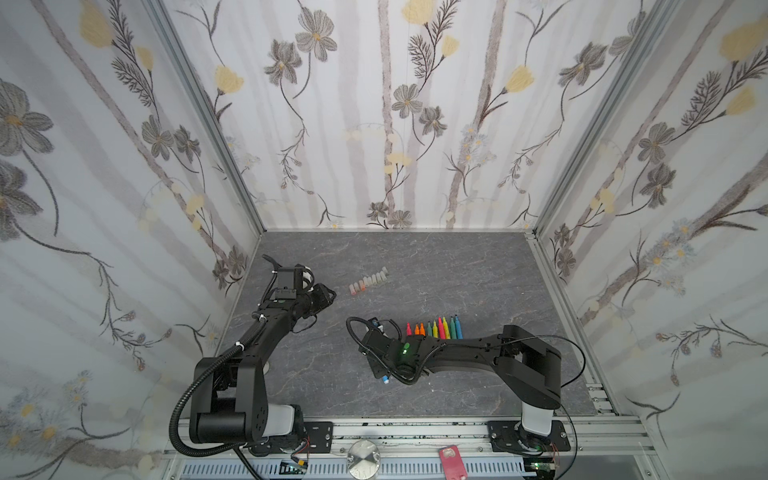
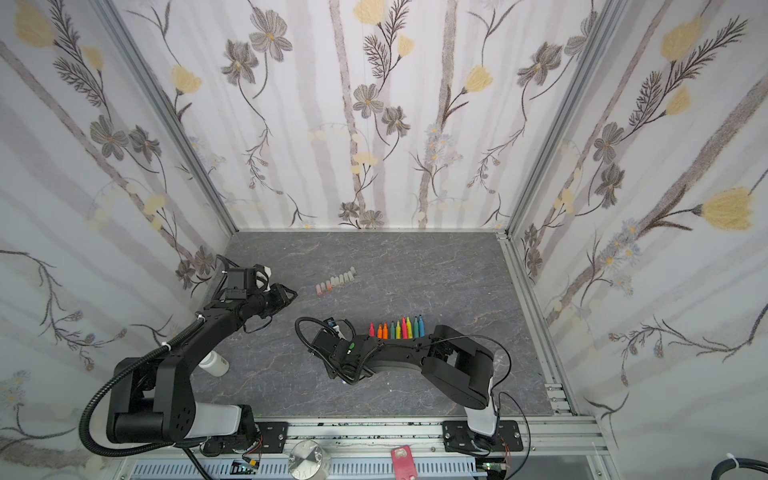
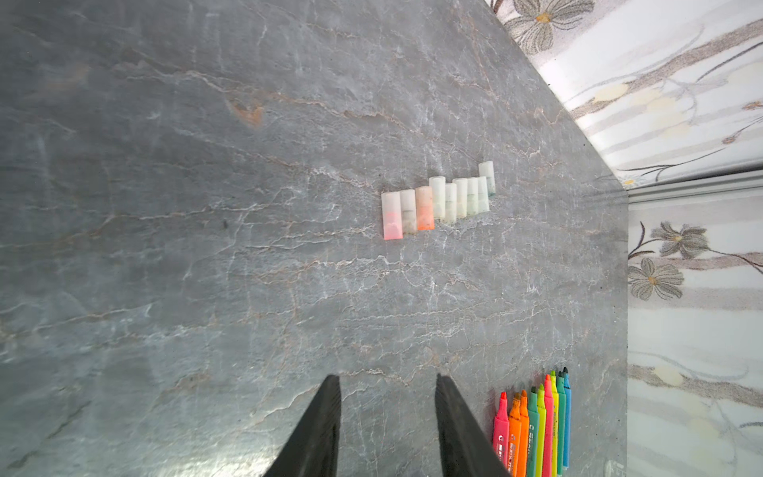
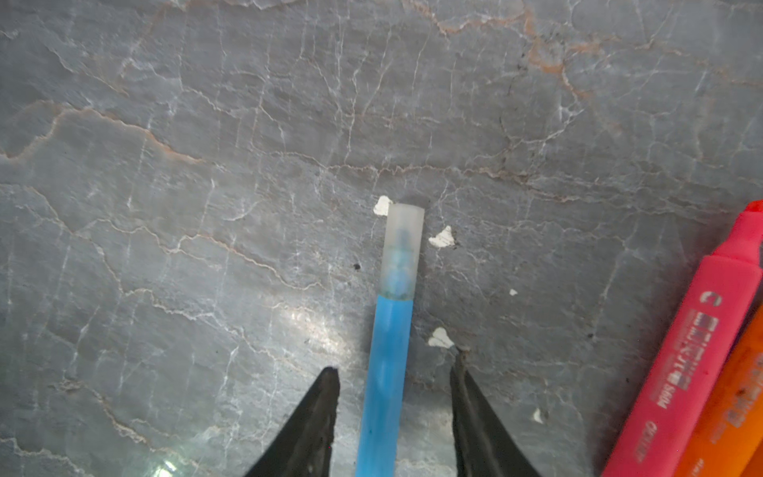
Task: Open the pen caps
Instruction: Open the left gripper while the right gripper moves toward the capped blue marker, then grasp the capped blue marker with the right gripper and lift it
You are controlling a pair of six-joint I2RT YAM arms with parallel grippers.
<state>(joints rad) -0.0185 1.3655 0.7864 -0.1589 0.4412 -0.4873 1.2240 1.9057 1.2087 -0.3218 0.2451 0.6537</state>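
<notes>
Nine pen caps (image 3: pixel 437 198) lie rowed beyond nine bared pens (image 3: pixel 547 413). Beside those pens, one capped blue pen (image 4: pixel 386 330) lies between the right gripper (image 4: pixel 394 369)'s spread jaws. The left gripper (image 3: pixel 388 378) is also spread.

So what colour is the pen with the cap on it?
Blue. The pen shows best in the right wrist view, with a cloudy whitish cap on its tip.

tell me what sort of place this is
Probably a robot test booth, not a home: wallpapered panels in an aluminium frame, two arms bolted to a rail, pens and caps lined up on the table.
</notes>
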